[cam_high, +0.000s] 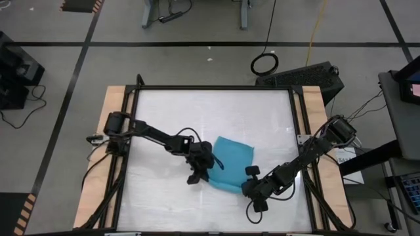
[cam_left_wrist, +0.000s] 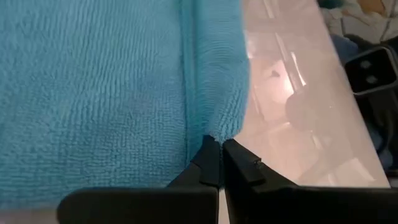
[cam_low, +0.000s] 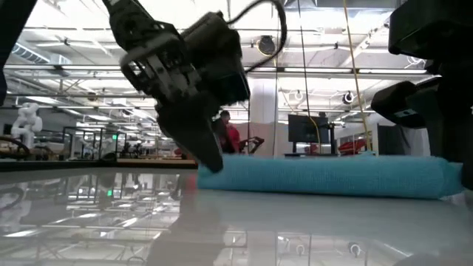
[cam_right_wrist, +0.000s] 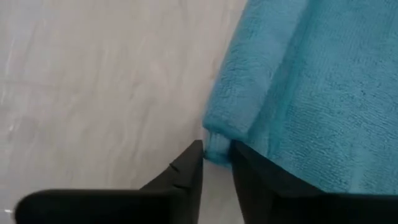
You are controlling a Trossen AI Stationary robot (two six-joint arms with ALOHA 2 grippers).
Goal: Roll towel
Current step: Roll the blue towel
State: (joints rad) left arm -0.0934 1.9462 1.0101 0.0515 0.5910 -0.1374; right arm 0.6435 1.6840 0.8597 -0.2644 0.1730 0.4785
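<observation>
Turquoise towel (cam_high: 231, 162): soft, light, floppy; best taken at near corners. Left gripper (cam_left_wrist: 219, 163) pinched shut on hem, right gripper (cam_right_wrist: 216, 155) slightly apart around corner.

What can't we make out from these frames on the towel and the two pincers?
- High view: the towel's near corners are hidden under both arms.
- Low view: the towel's left end is partly covered by the dark left arm; the left pincer is blurred.
- Right wrist view: whether the right pincer grips the corner between its fingers or only straddles it.
</observation>
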